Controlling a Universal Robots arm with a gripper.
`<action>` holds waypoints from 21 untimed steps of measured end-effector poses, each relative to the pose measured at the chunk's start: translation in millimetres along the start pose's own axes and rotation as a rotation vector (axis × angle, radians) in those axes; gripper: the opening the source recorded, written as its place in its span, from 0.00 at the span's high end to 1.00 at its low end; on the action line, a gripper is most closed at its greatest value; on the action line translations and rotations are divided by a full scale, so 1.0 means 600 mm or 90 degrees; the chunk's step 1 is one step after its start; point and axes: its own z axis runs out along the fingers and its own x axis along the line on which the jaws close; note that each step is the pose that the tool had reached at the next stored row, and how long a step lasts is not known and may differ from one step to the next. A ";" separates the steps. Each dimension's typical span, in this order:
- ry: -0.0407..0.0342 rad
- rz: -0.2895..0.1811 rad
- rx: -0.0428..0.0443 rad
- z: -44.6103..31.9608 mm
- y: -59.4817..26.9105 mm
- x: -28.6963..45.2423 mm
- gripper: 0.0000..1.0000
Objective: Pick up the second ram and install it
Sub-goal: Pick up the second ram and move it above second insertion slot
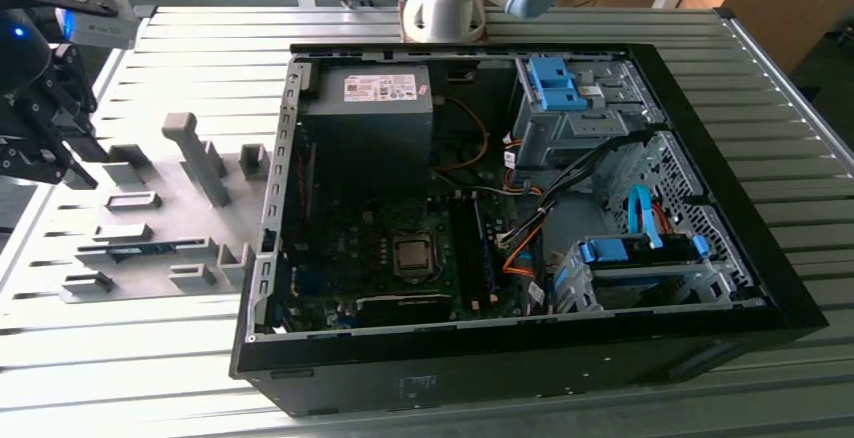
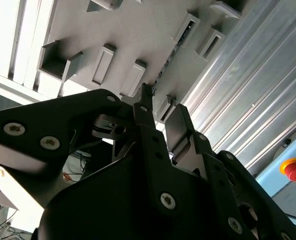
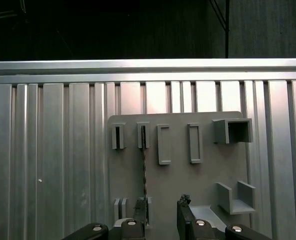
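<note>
The second ram (image 1: 140,250) is a thin blue-green stick standing on edge in slotted blocks of the grey fixture plate (image 1: 160,193), on the exterior view's left of the open computer case (image 1: 467,358). In the first wrist view the ram (image 3: 143,172) appears edge-on as a dark line; in the second wrist view the ram (image 2: 167,62) runs between two holders. My gripper (image 1: 64,163) hovers above the plate's outer side. The gripper (image 3: 163,220) is open, with one finger (image 3: 140,225) near the stick's end. The gripper (image 2: 160,105) holds nothing.
The case holds a power supply (image 1: 374,108), a motherboard with a processor socket (image 1: 414,255), long dark slots (image 1: 478,248), loose cables and blue drive clips (image 1: 554,83). Other grey blocks (image 1: 200,153) stand up from the plate. The arm's base (image 1: 447,8) sits behind the case on the ribbed metal table.
</note>
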 end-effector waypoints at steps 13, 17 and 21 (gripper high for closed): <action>0.0000 -0.003 0.0000 0.025 0.000 0.002 0.62; 0.0000 -0.003 0.0000 0.036 0.001 0.003 0.62; 0.0000 -0.003 0.0000 0.038 0.001 0.003 0.62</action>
